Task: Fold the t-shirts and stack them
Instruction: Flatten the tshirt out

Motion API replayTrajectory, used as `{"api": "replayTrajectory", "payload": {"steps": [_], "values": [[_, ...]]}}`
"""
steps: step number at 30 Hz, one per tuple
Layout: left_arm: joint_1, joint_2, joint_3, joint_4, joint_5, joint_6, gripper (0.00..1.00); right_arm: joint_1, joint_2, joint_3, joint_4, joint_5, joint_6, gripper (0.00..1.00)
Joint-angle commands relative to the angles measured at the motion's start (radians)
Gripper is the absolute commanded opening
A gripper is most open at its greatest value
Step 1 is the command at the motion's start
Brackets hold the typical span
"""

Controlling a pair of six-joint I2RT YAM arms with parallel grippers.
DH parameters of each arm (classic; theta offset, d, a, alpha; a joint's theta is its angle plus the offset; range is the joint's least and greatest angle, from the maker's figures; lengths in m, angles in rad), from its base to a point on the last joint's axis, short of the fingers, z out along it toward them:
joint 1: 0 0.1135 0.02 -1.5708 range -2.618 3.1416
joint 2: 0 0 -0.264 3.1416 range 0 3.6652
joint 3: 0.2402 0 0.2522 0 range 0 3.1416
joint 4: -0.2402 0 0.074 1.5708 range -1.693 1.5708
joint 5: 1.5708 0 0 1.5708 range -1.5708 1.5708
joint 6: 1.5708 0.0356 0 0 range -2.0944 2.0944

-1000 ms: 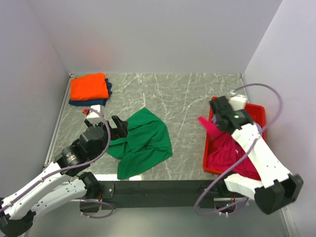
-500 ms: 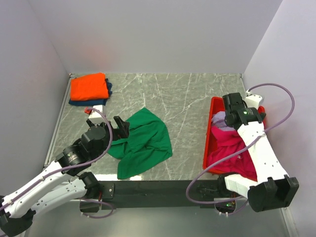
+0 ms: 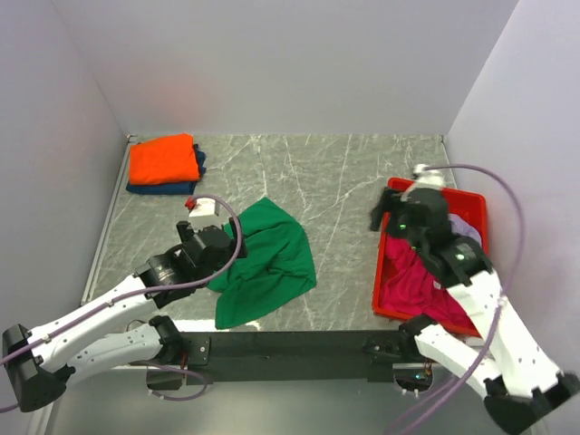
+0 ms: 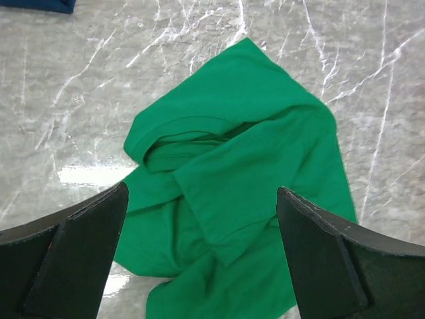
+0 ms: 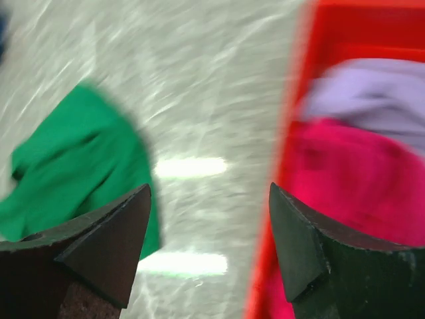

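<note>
A crumpled bright green t-shirt (image 3: 269,261) lies on the marble table, front of centre. My left gripper (image 3: 228,243) hovers over its left part, open, with nothing between its fingers; in the left wrist view the green t-shirt (image 4: 246,179) fills the gap of the gripper (image 4: 202,193). A folded orange t-shirt (image 3: 163,159) rests on a navy one (image 3: 172,188) at the back left. Magenta (image 3: 410,285) and lilac (image 3: 468,227) t-shirts lie in the red bin (image 3: 380,276). My right gripper (image 3: 385,216) hangs open and empty above the bin's left wall (image 5: 292,173), in a blurred view.
White walls close the table on the left, back and right. The red bin stands against the right wall. A dark rail with both arm bases runs along the near edge (image 3: 290,344). Bare marble (image 3: 335,181) lies between the green shirt and the bin.
My right gripper opened and let go of the magenta shirt, which dropped back into the bin, then swung to the bin's left wall. My left gripper moved down, over the green shirt.
</note>
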Motion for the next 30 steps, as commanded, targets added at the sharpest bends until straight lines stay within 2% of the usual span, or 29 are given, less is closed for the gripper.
{"api": "replayTrajectory", "payload": {"steps": [1, 5, 7, 11, 20, 23, 30], "values": [[-0.001, -0.002, -0.002, 0.005, -0.007, -0.073, 0.99, 0.138, 0.104, -0.073, 0.191, -0.169, -0.005, 0.78], [0.037, 0.057, -0.049, 0.069, 0.071, -0.092, 0.99, 0.228, 0.195, -0.081, 0.231, -0.155, 0.016, 0.76], [0.072, 0.066, -0.102, 0.164, 0.182, -0.087, 0.99, 0.26, 0.199, -0.094, 0.272, -0.171, 0.024, 0.75], [0.151, 0.08, -0.158, 0.257, 0.275, -0.101, 0.95, 0.337, 0.201, -0.129, 0.34, -0.211, 0.036, 0.75], [0.175, 0.233, -0.189, 0.375, 0.361, -0.112, 0.89, 0.447, 0.274, -0.169, 0.405, -0.211, 0.067, 0.74], [0.186, 0.27, -0.182, 0.367, 0.372, -0.116, 0.86, 0.47, 0.299, -0.169, 0.405, -0.2, 0.07, 0.74], [0.189, 0.206, -0.217, 0.315, 0.309, -0.151, 0.84, 0.501, 0.348, -0.147, 0.414, -0.188, 0.064, 0.74]]}}
